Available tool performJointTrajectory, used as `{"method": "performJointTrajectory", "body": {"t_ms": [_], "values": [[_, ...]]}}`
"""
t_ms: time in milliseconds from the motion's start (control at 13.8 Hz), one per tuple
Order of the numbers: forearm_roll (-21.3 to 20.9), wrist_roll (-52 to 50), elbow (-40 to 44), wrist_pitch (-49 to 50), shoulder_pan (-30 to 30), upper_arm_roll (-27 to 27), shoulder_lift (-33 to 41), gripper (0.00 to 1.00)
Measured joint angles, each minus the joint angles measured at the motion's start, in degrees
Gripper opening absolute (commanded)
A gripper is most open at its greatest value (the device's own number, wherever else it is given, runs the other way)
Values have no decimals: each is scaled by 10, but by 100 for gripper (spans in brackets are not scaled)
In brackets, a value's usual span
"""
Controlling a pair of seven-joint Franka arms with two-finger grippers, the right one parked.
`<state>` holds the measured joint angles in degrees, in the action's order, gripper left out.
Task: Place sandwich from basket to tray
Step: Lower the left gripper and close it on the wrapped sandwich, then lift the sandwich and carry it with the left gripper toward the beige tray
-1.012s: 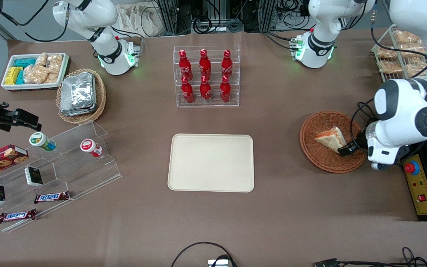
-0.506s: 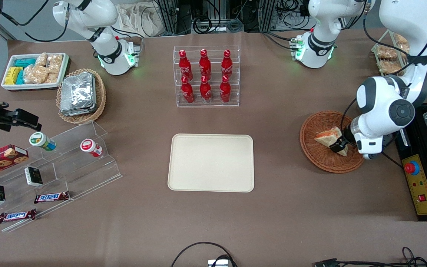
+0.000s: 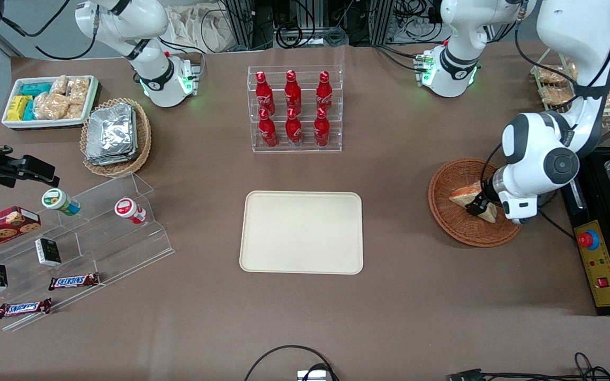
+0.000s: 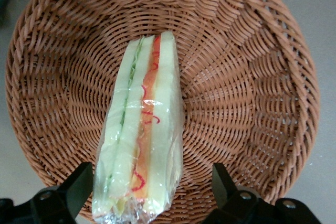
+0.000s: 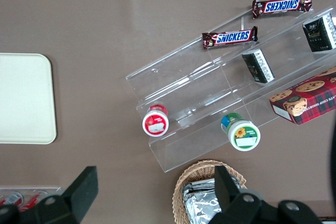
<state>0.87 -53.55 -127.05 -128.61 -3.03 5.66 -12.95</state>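
Brown bench point(image 3: 416, 296); tray point(image 3: 301, 232) bare at centre. Sandwich point(image 4: 142, 129) lies in basket point(image 4: 252, 72) toward the working arm's end. Step in hand: grasp approach. Gripper point(image 4: 152, 192) spread wide, fingers point(image 4: 79, 184) straddling the wrapped wedge's end, nothing held. Next, judged: lower, clamp gently across the bread faces, lift clear.

I see six red bottles point(image 3: 293, 108) upright in a clear rack on the brown desk point(image 3: 305, 317). Toward the parked arm's end, two Snickers bars point(image 3: 74, 281), a cookie box point(image 3: 1, 224) and two small cups point(image 5: 156, 121) sit on an acrylic stand point(image 3: 104, 238).
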Motion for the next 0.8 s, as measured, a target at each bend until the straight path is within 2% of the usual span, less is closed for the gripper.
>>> {"method": "performJointTrajectory", "body": {"t_ms": [72, 145, 289, 361, 795], "values": [[0, -3, 0, 0, 0, 0, -3, 100], [0, -4, 0, -2, 0, 0, -7, 89], [0, -12, 0, -16, 0, 0, -16, 39], [0, -24, 0, -22, 0, 0, -19, 2], [0, -44, 18, -21, 0, 0, -18, 0]]}}
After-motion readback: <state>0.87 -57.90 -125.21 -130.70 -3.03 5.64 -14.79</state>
